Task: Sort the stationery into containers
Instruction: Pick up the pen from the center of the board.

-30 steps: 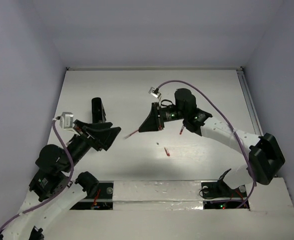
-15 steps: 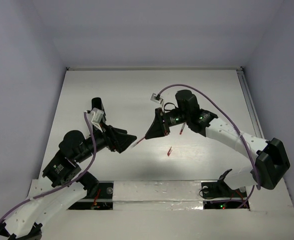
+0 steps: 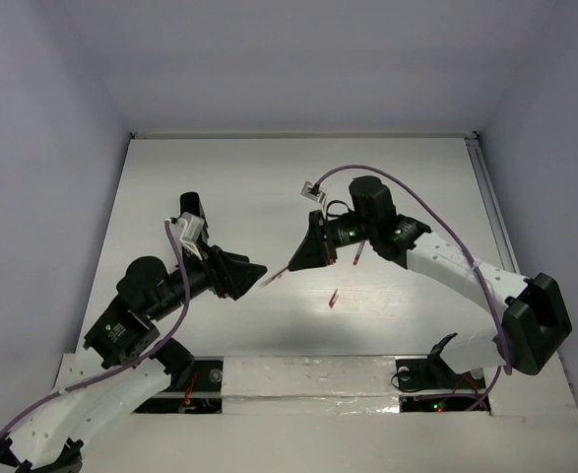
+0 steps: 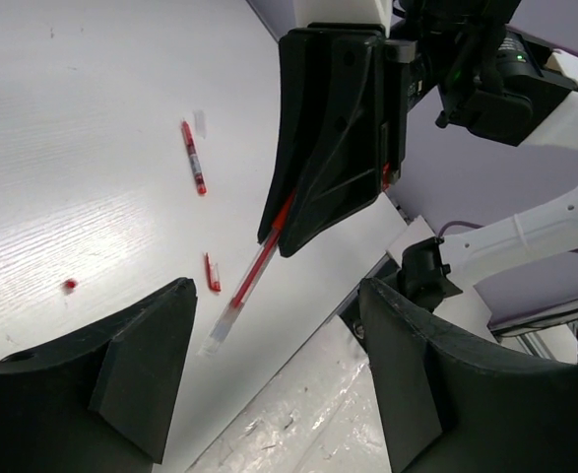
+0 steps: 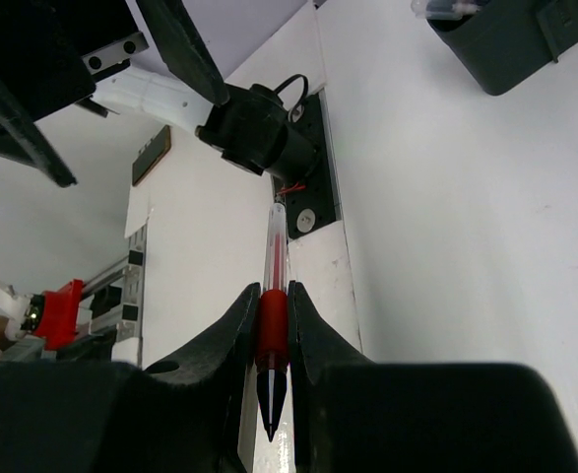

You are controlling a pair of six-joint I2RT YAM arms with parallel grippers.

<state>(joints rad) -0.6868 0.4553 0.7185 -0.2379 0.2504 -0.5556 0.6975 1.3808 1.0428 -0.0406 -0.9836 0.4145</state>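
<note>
A: Gripping anything with the right gripper (image 5: 272, 330)?

B: Yes. Closed tight on a red-and-white pen (image 5: 275, 246), pinched at the red grip, dark tip back toward the wrist, clear end jutting out past the jaws.

A: Whereabouts over the worktop (image 3: 269, 177)?

B: Lifted above the middle of it, slanting toward the near left corner.

A: And the left gripper (image 4: 279, 384)?

B: Spread wide, nothing between the fingers (image 4: 136, 365). Facing the right one head-on, with the pen's clear end just in front of the gap. Cannot tell whether touching.

A: Anything loose on the surface?

B: A short red piece (image 3: 333, 299), flat, just right of centre and closer to the near edge. A thin red pen (image 3: 355, 256), a little farther back, right beside the right wrist. Also a tiny red speck (image 4: 70, 285), seen only from the two wrists, so no saying which part of the worktop.

A: Container?

B: Long black box (image 3: 192, 204), on the left half, nearer the left edge than the centre, behind the left arm (image 3: 151, 296). Near end hidden by that arm's camera (image 3: 191, 230).
</note>
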